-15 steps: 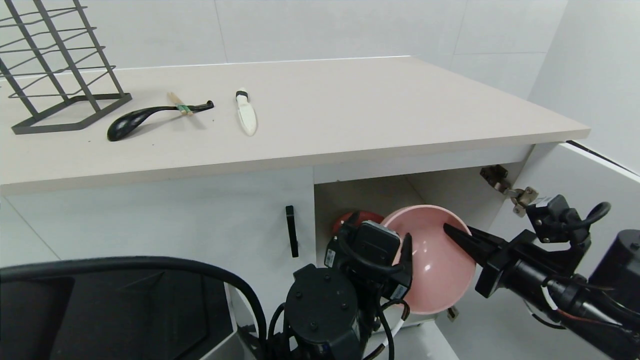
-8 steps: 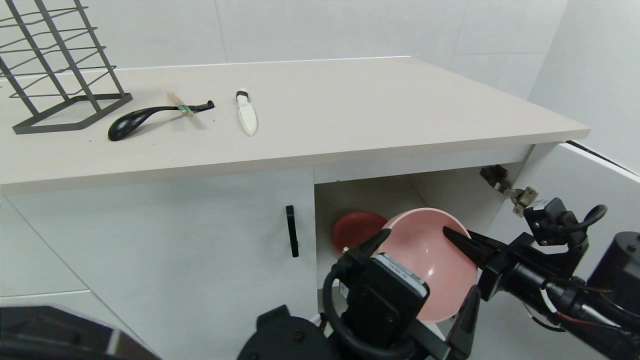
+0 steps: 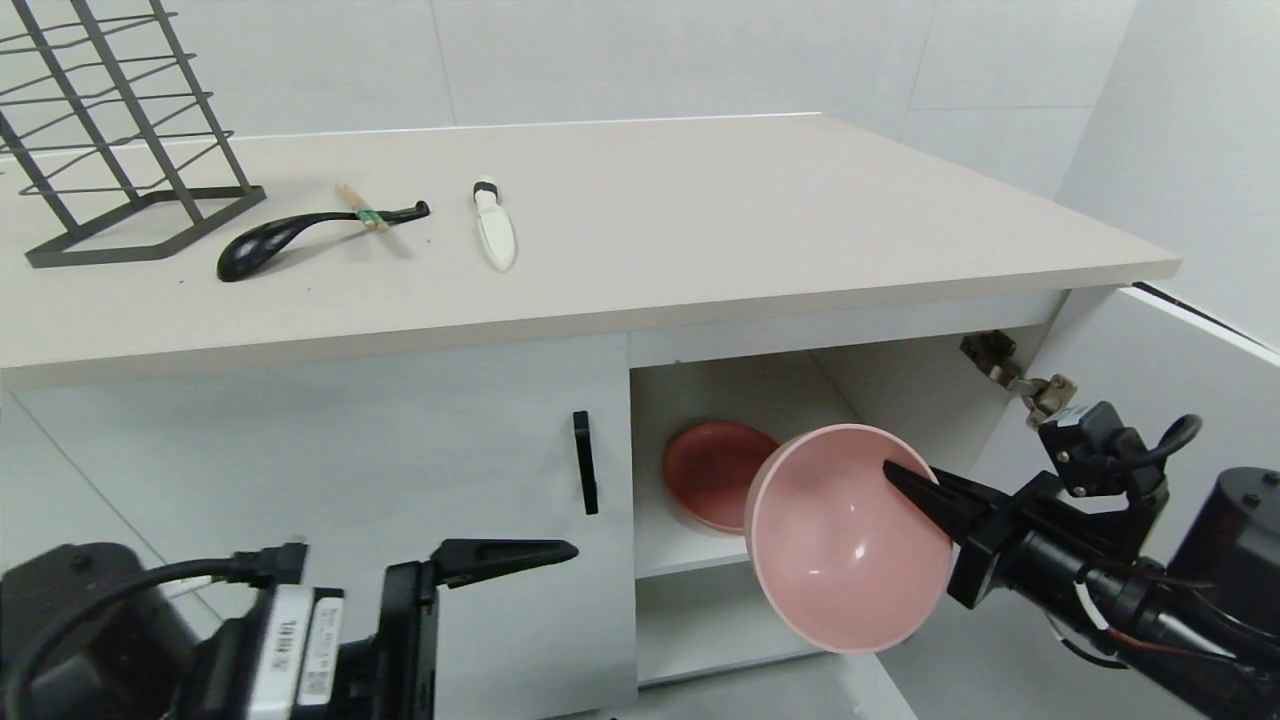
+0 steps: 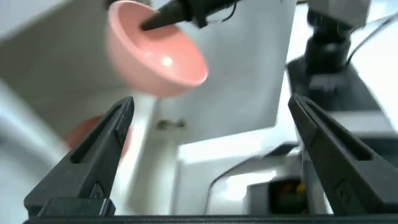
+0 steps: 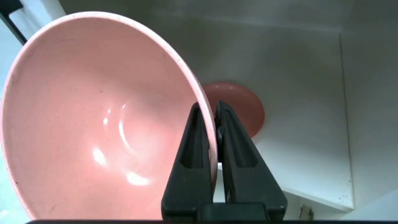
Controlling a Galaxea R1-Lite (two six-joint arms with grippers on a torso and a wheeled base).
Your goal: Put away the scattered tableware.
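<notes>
Well, starting at the left, one wire rack (image 3: 120, 130) stands at the far corner of the counter (image 3: 700, 220). Beside it lie one black ladle (image 3: 270, 240), one banded pair of chopsticks (image 3: 358, 208) touching the ladle's handle, and one white utensil (image 3: 494, 235), perhaps a sheathed knife, a little apart. Those three are still out on the counter, so I'd judge most of the tidying is left to do.

Lower down, the left gripper (image 4: 211, 106) hangs in front of the closed door (image 3: 350, 450), its jaws spread wide with nothing between them.

Further right the cabinet is open. One red plate (image 3: 715, 472) sits on the shelf (image 3: 690, 555), seemingly already put away. One pink bowl (image 3: 840, 540) is held tilted in the air just in front of the opening, not yet set down. The right gripper (image 5: 210, 115) has its jaws pinched tight on the bowl's rim, one finger inside and one outside. The open door (image 3: 1180, 380) stands off to the right.
</notes>
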